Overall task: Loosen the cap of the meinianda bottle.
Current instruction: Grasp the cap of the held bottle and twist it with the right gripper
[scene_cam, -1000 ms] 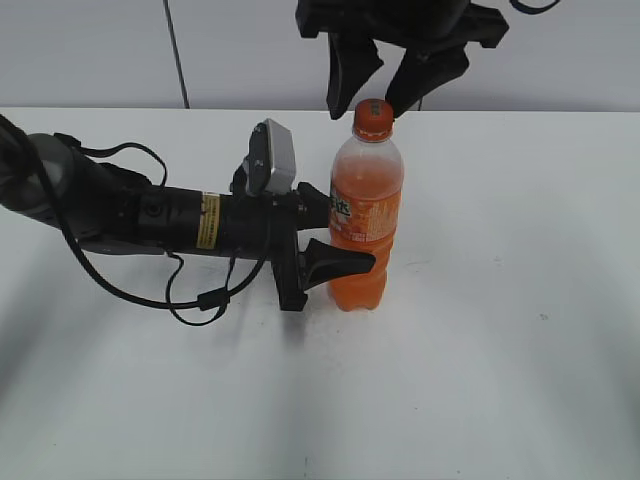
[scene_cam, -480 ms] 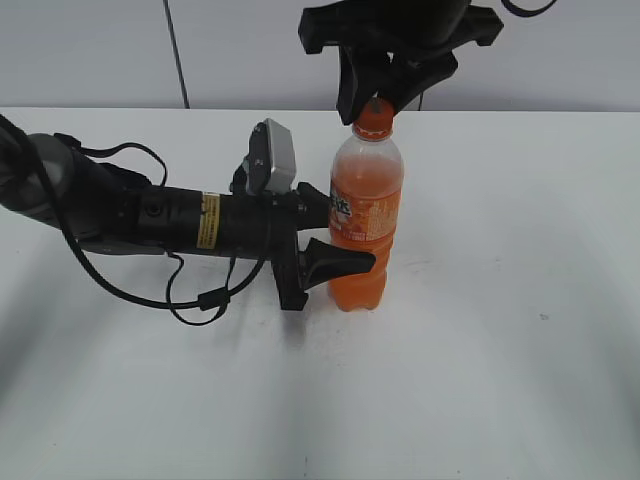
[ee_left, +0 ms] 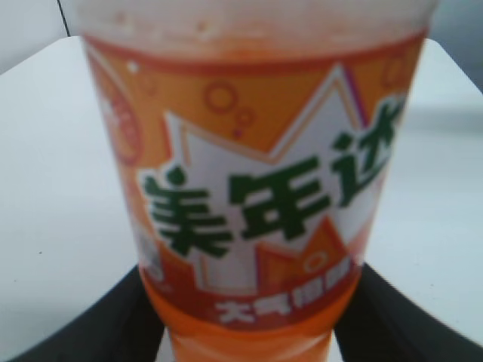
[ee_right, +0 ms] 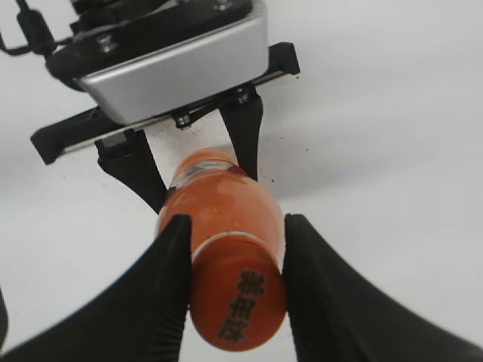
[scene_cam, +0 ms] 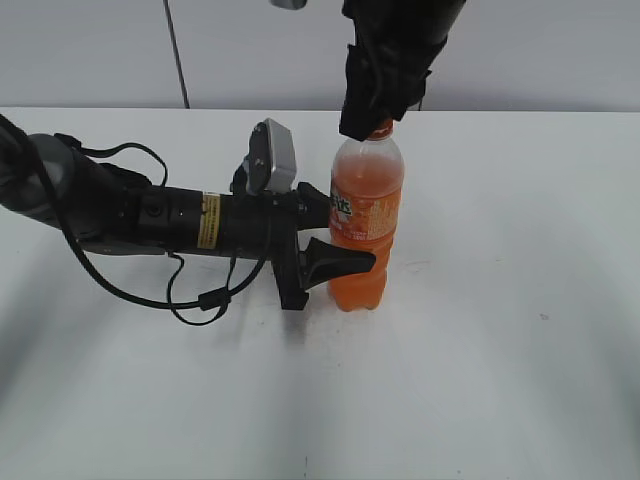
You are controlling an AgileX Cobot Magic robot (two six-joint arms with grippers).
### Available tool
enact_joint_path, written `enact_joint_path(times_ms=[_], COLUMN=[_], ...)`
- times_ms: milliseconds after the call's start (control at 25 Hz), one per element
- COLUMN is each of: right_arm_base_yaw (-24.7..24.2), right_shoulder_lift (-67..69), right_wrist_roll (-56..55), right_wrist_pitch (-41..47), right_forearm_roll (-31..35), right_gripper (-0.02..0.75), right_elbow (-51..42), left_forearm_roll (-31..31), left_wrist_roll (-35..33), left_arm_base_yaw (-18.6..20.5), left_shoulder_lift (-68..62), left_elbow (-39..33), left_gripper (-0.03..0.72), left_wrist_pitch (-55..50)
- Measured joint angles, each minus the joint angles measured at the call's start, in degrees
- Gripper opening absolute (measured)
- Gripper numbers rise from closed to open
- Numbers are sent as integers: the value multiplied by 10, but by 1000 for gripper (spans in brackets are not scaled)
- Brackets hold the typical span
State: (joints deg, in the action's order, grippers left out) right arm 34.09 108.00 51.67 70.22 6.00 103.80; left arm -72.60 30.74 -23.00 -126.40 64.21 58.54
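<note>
Between the left fingers: the meinianda bottle stood upright on the white table, orange drink nearly up to its neck.
Left gripper: it reached in sideways and was clamped on the labelled middle of the bottle, one dark finger on either side, both visible at the lower corners of the left wrist view.
Label: the orange wrap with green lettering faced straight into the left wrist camera, filling it.
Right gripper: it came down from directly above, and its two black fingers pressed against opposite sides of the cap, closed on it.
Cap from outside: only a sliver of orange showed beneath the right fingers in the exterior view; the rest was hidden.
Step in hand, as a judgement: the twist to break the cap loose, with grip apparently set.
Doing it well: the right wrist should turn about the bottle's own upright axis, keeping the fingers square on the ribbed sides so they do not slip.
Bracing: the left grip needed to hold firm enough that the body did not spin along.
Risk: squeezing the soft plastic too hard, or tilting the bottle sideways.
</note>
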Motion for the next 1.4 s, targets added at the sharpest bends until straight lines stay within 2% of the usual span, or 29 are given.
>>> enact_joint_path(times_ms=[160,440,520,680,760,880,960,1160,1240,1400], right_arm_base_yaw=[1,1,1,1,1,1,1,1,1,1], right_shoulder_lift=[0,0,0,-6,-15,-36,-52,-68,-68,-62], right_wrist_roll=[56,44,19,-49,-77,-138,-221,-565,-629,-657], right_wrist_pitch=[2,2,1,1,1,0,0,0,0,0], right_forearm_roll=[0,1,1,1,2,4,7,-8,-15,-21], right_gripper=[279,282,335,538,556,543,540,521,507,496], right_elbow=[0,0,0,0,0,0,0,0,-5,-31], left_forearm_roll=[1,3,3,3,3,3,3,3,3,3], left_wrist_roll=[0,0,0,0,0,0,0,0,0,0], left_arm_base_yaw=[0,0,0,0,0,0,0,0,0,0], left_shoulder_lift=[0,0,0,0,0,0,0,0,0,0], left_elbow=[0,0,0,0,0,0,0,0,0,0], left_gripper=[401,401,401,401,401,401,401,401,401,401], left_wrist_pitch=[-1,-1,-1,-1,-1,-1,-1,-1,-1,-1])
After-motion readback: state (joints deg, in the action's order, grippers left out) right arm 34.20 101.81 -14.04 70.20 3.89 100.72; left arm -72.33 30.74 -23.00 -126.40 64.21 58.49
